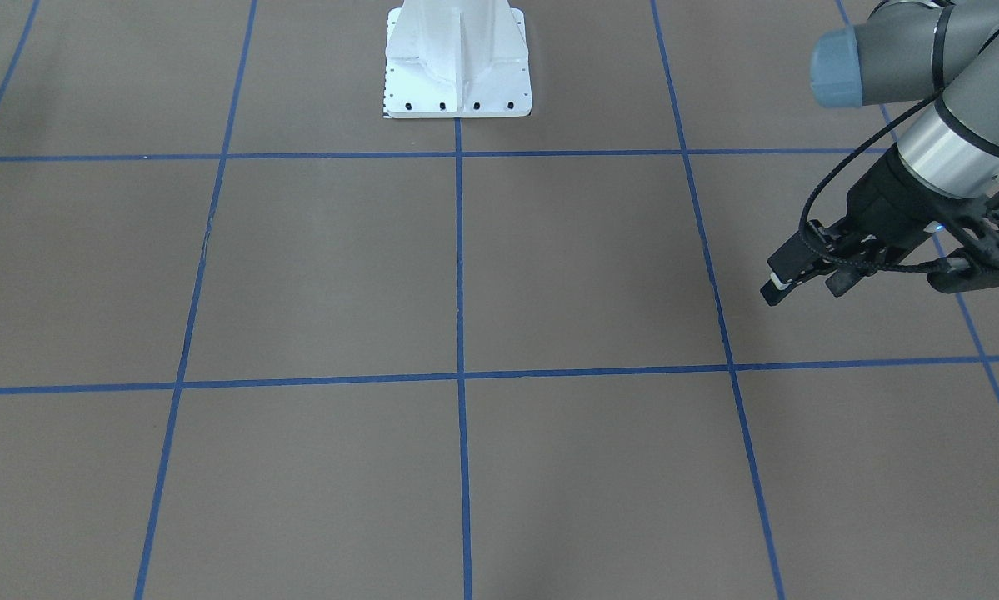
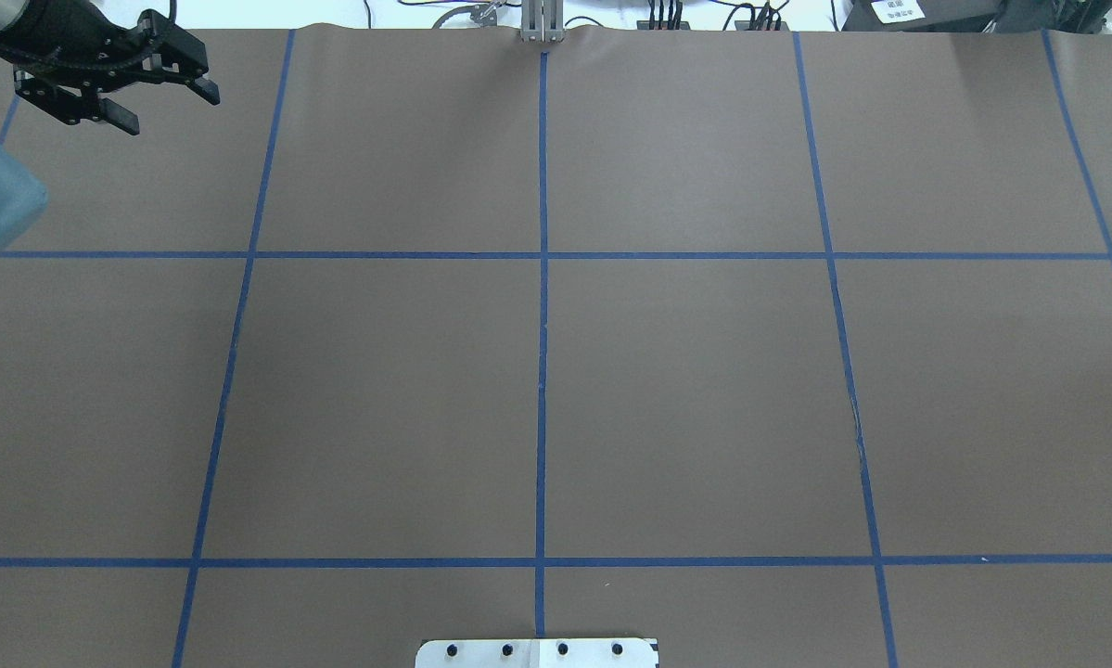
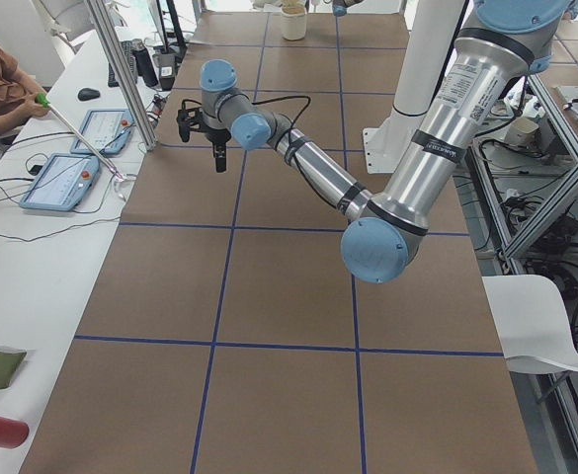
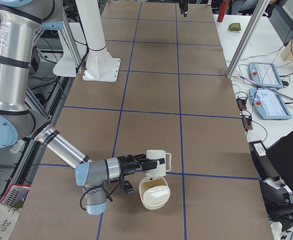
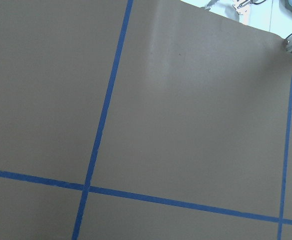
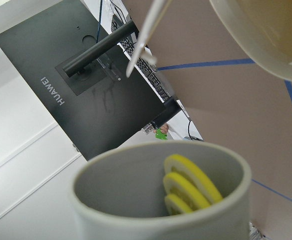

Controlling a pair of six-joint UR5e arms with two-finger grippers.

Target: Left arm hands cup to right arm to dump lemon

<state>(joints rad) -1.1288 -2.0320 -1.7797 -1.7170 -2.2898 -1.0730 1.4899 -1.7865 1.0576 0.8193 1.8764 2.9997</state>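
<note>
The cup [image 4: 157, 161] (stiff, likely slick; grip its wall) hangs at the right gripper [image 4: 144, 164], clamped or not I cannot tell; lemon [image 6: 191, 186] loose inside. The left gripper [image 2: 171, 109] is spread, empty.

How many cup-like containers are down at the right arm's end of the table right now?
2. The cup is at the right gripper, lemon inside. A cream bowl stands on the table right beside it. No others show there.

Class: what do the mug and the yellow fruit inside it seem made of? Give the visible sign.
The cup: probably glazed ceramic, judging by its thick rounded rim and smooth grey inside. The lemon: likely moulded plastic, given its uniform bright yellow and regular ridges.
</note>
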